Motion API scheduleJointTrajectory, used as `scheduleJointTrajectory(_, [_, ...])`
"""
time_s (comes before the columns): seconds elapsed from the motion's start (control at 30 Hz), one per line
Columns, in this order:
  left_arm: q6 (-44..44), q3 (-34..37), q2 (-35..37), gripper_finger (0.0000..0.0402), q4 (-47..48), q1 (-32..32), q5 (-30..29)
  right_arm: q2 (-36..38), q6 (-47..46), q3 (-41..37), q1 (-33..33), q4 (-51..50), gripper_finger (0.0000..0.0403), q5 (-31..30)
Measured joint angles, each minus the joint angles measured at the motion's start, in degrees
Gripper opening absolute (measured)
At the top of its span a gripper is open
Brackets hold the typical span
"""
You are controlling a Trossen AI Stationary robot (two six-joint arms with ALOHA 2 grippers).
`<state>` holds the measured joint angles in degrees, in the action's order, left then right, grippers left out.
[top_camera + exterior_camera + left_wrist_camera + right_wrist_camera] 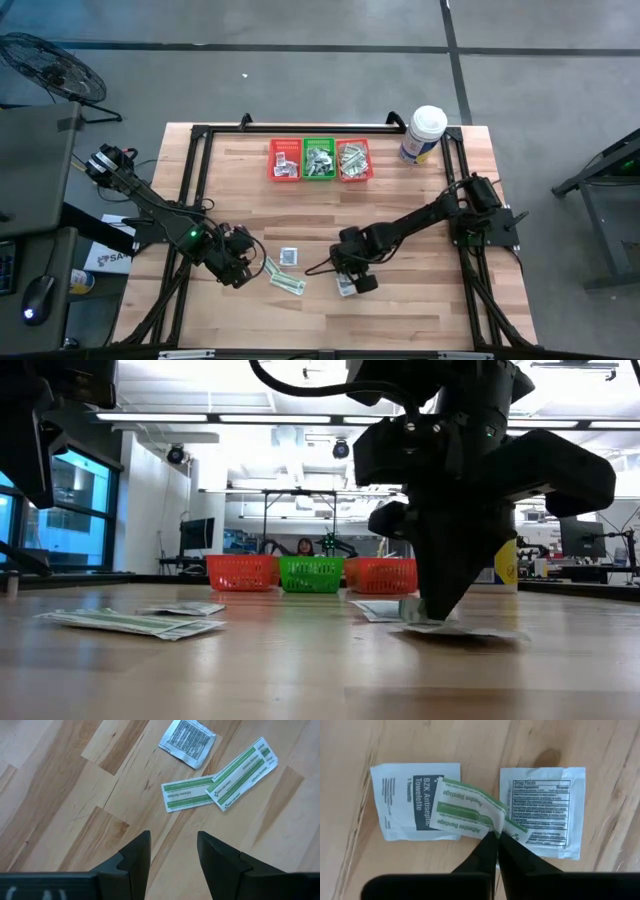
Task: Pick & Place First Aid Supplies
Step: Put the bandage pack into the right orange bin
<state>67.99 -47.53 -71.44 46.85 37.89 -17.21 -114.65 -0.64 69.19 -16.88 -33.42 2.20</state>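
Behind the right gripper (496,836) pinching a green-and-white strip (465,812), three baskets (320,161) hold packets

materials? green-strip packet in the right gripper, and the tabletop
Green-striped packet, pinched in the shut right gripper: looks like thin matte paper, since it creases and bows under the pinch. Tabletop: light wood, visible grain, low sheen, probably sealed.

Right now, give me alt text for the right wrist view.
The right gripper pinches a green-and-white bandage strip, buckling it, atop two white packets on the wooden table: a BZK antiseptic towelette and a drug-facts packet.
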Motion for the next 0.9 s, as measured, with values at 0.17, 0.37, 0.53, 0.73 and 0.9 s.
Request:
scheduleJointTrajectory(0.17, [0.0, 0.0, 0.0, 0.0159, 0.0, 0.02, 0.13, 2.68, -4.2, -0.39, -0.04, -0.92, 0.0003, -1.06])
scheduleJointTrajectory(0.37, [0.0, 0.0, 0.0, 0.0159, -0.04, 0.0, 0.15, 9.91, -10.42, -0.54, 0.07, -3.16, 0.0002, -4.79])
scheduleJointTrajectory(0.53, [-0.04, 0.0, 0.02, 0.0159, -0.34, 0.02, 0.17, 14.85, -13.66, -0.59, -0.07, -3.09, 0.0001, -7.54])
scheduleJointTrajectory(0.73, [-0.24, 0.0, 0.02, 0.0159, -0.61, 0.01, -0.26, 17.4, -17.7, -0.42, 0.82, -4.1, 0.0001, -12.94])
scheduleJointTrajectory(0.9, [-0.66, 0.0, 0.02, 0.0159, -0.63, 0.01, -0.51, 17.46, -19.69, -0.39, 3.3, -4.89, 0.0, -13.6])
